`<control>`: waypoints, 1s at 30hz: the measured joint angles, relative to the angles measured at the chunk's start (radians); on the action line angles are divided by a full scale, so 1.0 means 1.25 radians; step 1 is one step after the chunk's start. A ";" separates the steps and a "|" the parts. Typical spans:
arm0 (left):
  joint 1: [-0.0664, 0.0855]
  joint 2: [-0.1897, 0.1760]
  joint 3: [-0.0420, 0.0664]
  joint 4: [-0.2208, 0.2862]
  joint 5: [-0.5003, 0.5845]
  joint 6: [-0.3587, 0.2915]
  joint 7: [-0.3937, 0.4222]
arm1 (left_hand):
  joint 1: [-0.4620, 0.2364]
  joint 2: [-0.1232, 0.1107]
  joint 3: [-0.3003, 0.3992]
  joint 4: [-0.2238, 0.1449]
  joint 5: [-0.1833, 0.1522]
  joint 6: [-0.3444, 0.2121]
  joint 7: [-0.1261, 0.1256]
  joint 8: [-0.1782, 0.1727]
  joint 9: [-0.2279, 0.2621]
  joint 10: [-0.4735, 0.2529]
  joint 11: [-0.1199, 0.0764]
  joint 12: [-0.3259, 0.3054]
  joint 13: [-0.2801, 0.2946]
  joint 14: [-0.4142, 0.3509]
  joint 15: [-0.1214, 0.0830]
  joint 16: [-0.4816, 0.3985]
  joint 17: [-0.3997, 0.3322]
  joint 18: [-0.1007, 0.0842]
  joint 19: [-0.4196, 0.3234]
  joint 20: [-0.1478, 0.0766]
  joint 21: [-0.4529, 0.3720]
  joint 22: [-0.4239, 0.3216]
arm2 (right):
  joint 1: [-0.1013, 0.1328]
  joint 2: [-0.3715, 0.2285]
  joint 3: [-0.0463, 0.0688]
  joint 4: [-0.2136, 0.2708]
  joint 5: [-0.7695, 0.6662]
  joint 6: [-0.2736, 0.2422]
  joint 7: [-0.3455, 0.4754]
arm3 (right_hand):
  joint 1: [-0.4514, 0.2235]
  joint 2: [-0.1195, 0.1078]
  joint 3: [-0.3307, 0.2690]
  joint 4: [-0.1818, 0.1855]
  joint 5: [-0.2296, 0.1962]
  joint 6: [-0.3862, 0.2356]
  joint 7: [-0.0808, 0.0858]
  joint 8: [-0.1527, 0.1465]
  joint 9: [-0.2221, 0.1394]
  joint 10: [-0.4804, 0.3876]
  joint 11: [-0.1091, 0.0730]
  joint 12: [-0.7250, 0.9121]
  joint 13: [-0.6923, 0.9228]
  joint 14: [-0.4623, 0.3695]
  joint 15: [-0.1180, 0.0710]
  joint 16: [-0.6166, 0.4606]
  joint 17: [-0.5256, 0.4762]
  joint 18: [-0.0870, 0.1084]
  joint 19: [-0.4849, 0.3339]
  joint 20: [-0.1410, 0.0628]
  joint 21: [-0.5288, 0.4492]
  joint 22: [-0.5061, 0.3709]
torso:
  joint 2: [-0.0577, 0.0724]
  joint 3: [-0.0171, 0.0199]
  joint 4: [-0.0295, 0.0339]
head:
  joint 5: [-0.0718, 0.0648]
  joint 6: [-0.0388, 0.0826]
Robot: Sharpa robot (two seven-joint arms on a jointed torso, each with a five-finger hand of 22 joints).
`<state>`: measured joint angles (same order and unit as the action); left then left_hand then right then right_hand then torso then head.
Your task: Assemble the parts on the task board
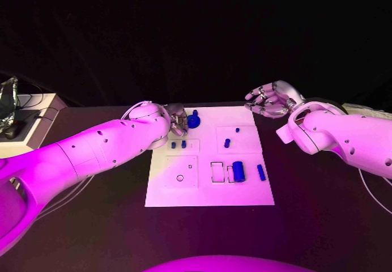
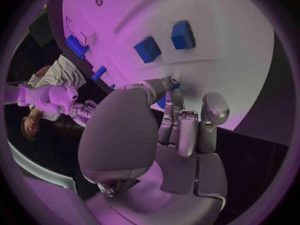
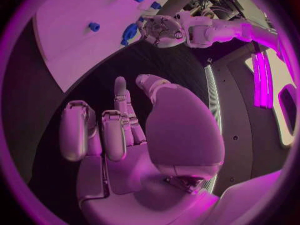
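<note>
A blue part [image 1: 194,119] lies beside the left hand [image 1: 175,126], over the far left corner of the task board [image 1: 209,190]. Two small blue pieces [image 1: 177,144] are seated in the board just below that hand, and a larger blue cylinder [image 1: 238,170] is found further toward the robot, with a slim blue piece [image 1: 261,172] just beside it. The right hand [image 1: 272,99] is held released, fingers loosely curled around nothing, above the tabletop [image 1: 327,215] just beyond the board's far right corner.
</note>
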<state>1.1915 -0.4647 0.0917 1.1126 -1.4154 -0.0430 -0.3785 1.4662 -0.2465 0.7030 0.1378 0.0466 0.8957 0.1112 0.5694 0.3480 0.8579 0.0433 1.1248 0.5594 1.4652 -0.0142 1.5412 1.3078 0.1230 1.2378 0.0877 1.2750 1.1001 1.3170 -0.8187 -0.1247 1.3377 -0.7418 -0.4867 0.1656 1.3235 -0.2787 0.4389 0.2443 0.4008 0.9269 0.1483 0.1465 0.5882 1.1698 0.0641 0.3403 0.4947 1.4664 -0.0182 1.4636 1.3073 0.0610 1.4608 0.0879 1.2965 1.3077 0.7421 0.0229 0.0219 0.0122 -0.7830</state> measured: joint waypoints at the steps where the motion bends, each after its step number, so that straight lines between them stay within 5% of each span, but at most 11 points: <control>1: 0.000 -0.001 0.000 0.000 0.003 -0.003 0.003 | -0.003 -0.001 0.003 0.001 0.000 0.000 0.000 0.000 -0.002 0.000 0.000 -0.001 -0.001 0.000 0.000 0.000 0.000 0.000 -0.001 0.001 0.000 0.000 | 0.000 0.000 0.000 0.000 0.000 0.000 0.000 | -0.001 0.001 0.000 0.000 0.000 0.000 0.000 0.000 0.000 0.000 0.000 0.000 0.000 0.000 0.000 0.000 0.000 0.000 0.000 0.000 0.000 0.000 | 0.000 -0.0001 0.0001 | 0.000 0.000; 13: -0.005 -0.023 -0.002 0.011 0.060 -0.089 0.086 | -0.027 0.007 0.026 -0.003 0.000 -0.006 0.006 -0.006 -0.004 0.003 0.003 -0.008 -0.010 0.000 0.000 0.000 0.000 0.000 -0.001 0.001 0.000 0.000 | 0.000 -0.001 0.000 -0.001 0.000 0.000 0.001 | -0.004 0.004 0.000 0.000 0.000 0.000 0.000 0.000 0.001 0.000 0.000 -0.003 -0.001 0.000 0.000 0.000 0.000 0.000 0.000 0.000 0.000 0.000 | 0.000 -0.0002 0.0000 | -0.001 0.003; 30: -0.006 -0.062 0.007 0.043 0.151 -0.161 0.201 | -0.061 0.002 0.062 -0.031 0.000 -0.019 0.022 -0.040 -0.020 0.019 0.018 -0.173 -0.107 -0.040 0.017 -0.030 -0.055 0.000 -0.060 0.017 -0.062 -0.083 | 0.000 -0.005 0.000 0.000 0.001 0.000 0.002 | -0.008 0.000 0.000 0.000 0.000 0.000 0.000 -0.003 0.001 0.000 0.000 -0.003 -0.003 0.000 0.000 0.000 0.000 0.000 0.000 0.000 0.000 0.000 | 0.000 -0.0005 0.0008 | -0.001 0.005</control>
<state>1.1835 -0.5416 0.1003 1.1663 -1.2267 -0.2443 -0.1276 1.3902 -0.2438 0.7800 0.0995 0.0470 0.8722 0.1382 0.5189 0.3226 0.8813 0.0664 0.9091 0.4253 1.4146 0.0074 1.5038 1.2389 0.1230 1.1627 0.1086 1.1979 0.9964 1.3170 -0.8243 -0.1247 1.3371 -0.7403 -0.4868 0.1677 1.3133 -0.2790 0.4389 0.2443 0.4008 0.9268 0.1482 0.1429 0.5894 1.1699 0.0643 0.3370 0.4911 1.4664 -0.0182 1.4636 1.3073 0.0609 1.4608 0.0879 1.2965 1.3074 0.7415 0.0223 0.0229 0.0105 -0.7764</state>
